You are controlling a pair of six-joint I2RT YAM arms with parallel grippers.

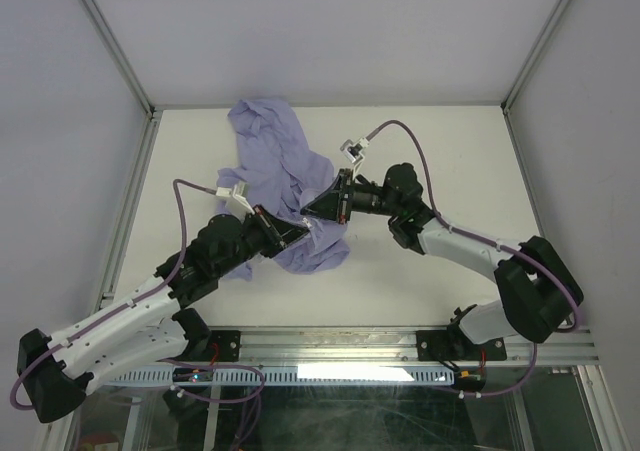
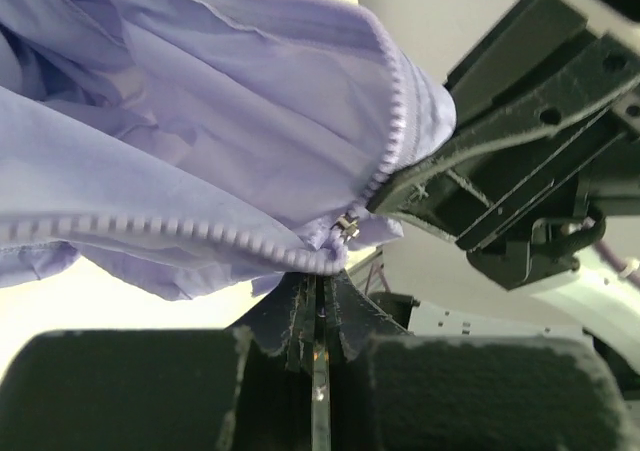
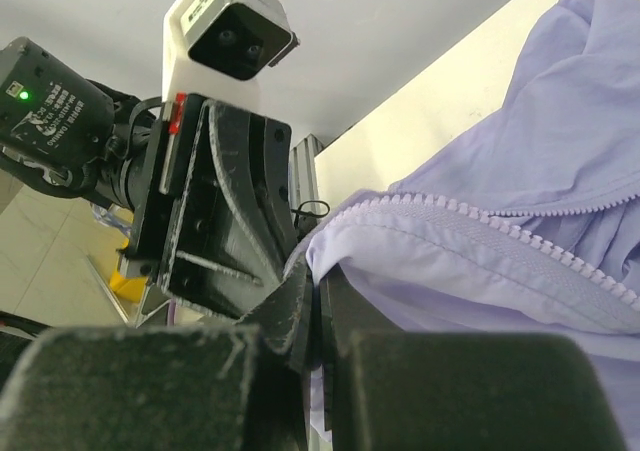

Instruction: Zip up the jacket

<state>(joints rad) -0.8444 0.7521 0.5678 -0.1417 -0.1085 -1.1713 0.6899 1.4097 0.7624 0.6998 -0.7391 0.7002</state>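
Note:
The lavender jacket [image 1: 275, 161] lies crumpled in the middle of the table, with its lower part lifted between both grippers. My left gripper [image 1: 300, 235] is shut on the jacket's zipper edge [image 2: 318, 263], just below a small metal zipper slider [image 2: 347, 226]. A row of zipper teeth [image 2: 150, 229] runs to the left. My right gripper [image 1: 316, 211] is shut on a fold of the jacket [image 3: 400, 261] beside the zipper teeth [image 3: 520, 233]. The two grippers are close together, tip to tip. The right gripper's fingers [image 2: 470, 141] show in the left wrist view.
The white table [image 1: 450, 151] is bounded by grey walls with metal frame posts [image 1: 110, 41]. The left arm's wrist camera [image 3: 230, 36] shows in the right wrist view. A purple cable [image 1: 420, 156] loops over the right arm. The table's front rail [image 1: 340, 346] runs along the near edge.

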